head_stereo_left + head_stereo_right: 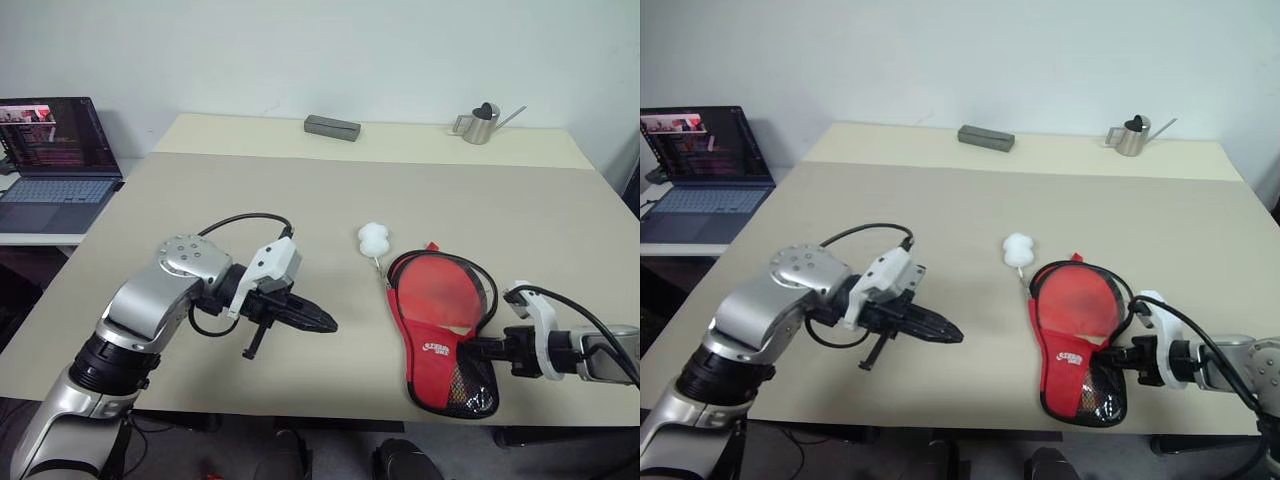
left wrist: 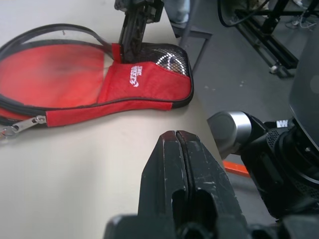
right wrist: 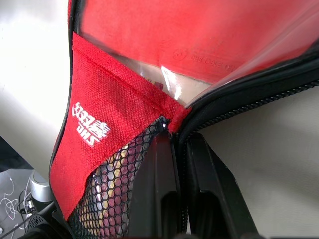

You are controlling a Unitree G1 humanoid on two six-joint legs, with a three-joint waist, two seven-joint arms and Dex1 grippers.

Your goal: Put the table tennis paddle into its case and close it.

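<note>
Left eye view: the case [image 1: 440,340] lies handle-end toward the tabletop [image 1: 300,200] edge; right hand [image 1: 492,347], shut, pinches it there, while the left hand [image 1: 322,322], closed and empty, sits well apart.

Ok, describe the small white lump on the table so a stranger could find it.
On the beige table, look just beyond the red case, by its zip end. The white lump there is the only white, rounded thing.
</note>
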